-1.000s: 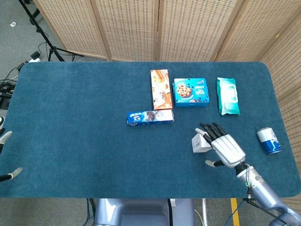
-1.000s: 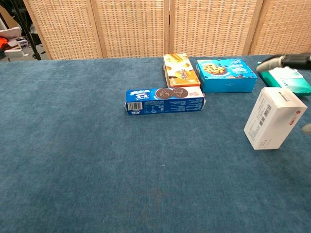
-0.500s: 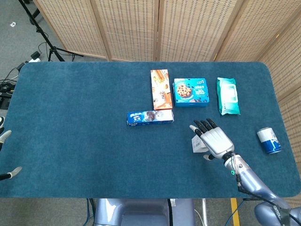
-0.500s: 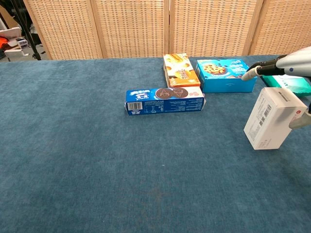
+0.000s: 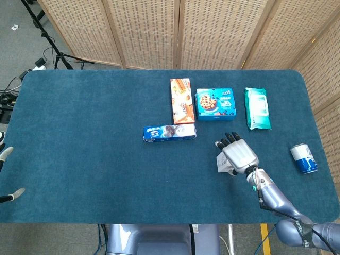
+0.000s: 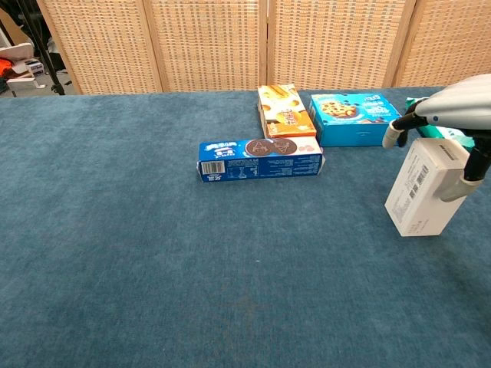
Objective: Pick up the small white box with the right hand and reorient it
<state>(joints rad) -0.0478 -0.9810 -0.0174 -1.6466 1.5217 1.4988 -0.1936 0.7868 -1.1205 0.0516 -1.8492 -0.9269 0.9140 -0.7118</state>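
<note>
Head view: the right hand (image 5: 238, 155) sat over the small white box (image 5: 222, 163), covering most of it; only the box's left part showed. Fingers reached past the box's far side, and whether they gripped it could not be told from here. The box stood on the blue table cloth (image 5: 95, 138), near and front-right of the blue cookie pack (image 5: 169, 132), well apart from the soda can (image 5: 304, 158) further right. Risk: a loose hold would let the box slip or tip on lifting. Open room lay left and front of the box; the table's front edge was near, so a drop toward it could send the box off. The left hand (image 5: 6, 175) was only fingertips at the left frame edge, away from everything; its state could not be told.

Chest view: the box (image 6: 428, 186) stood upright on the cloth, barcode side facing left. The right hand (image 6: 454, 130) lay on top, with one finger (image 6: 394, 132) curled over the far top edge and the thumb against the near right side. It looked like a grasp closing but not clearly firm. Risk: a finger could snag the blue biscuit box (image 6: 355, 118) or the green wipes pack (image 6: 453, 129) just behind. The orange carton (image 6: 285, 110) stood further left, out of the way.
</note>
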